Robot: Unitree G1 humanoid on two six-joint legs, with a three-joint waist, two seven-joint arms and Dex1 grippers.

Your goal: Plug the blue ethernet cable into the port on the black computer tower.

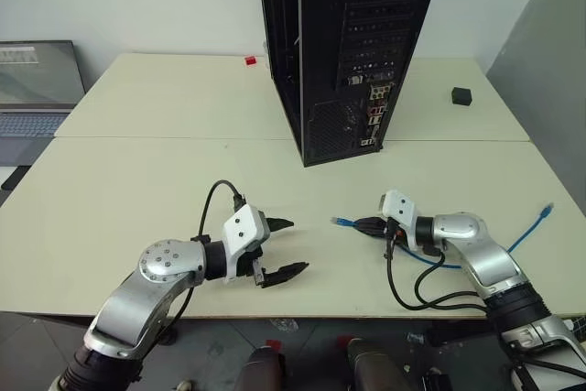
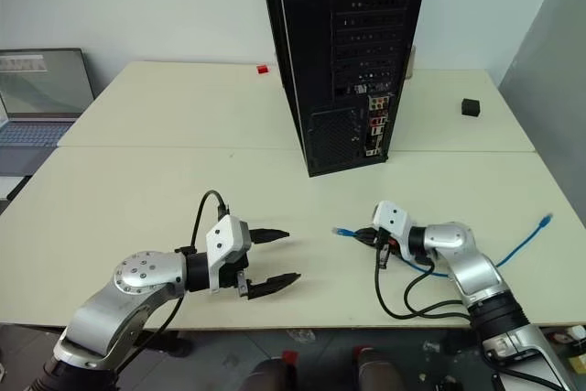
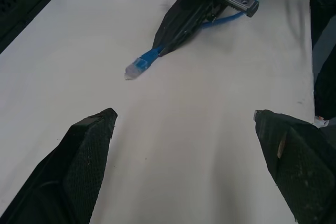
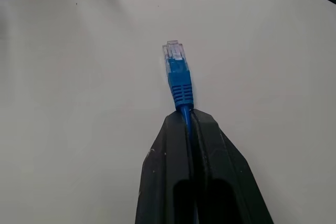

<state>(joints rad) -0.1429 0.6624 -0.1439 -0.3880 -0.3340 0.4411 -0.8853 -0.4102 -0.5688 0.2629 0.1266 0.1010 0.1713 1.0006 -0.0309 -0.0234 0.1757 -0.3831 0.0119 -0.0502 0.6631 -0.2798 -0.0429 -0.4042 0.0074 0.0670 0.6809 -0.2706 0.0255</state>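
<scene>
Blue ethernet cable pinched, right gripper

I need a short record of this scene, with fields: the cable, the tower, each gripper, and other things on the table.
cable: blue ethernet cable lies on the table; one clear plug sticks out just past the right gripper's fingers, the other end lies near the table's right edge
tower: black computer tower stands upright, rear panel with connectors facing the robot; nothing plugged in yet
right gripper: shut on the cable just behind the plug, low over the table
left gripper: open, holds nothing
other: small black cube, small red object, laptop at the left
</scene>
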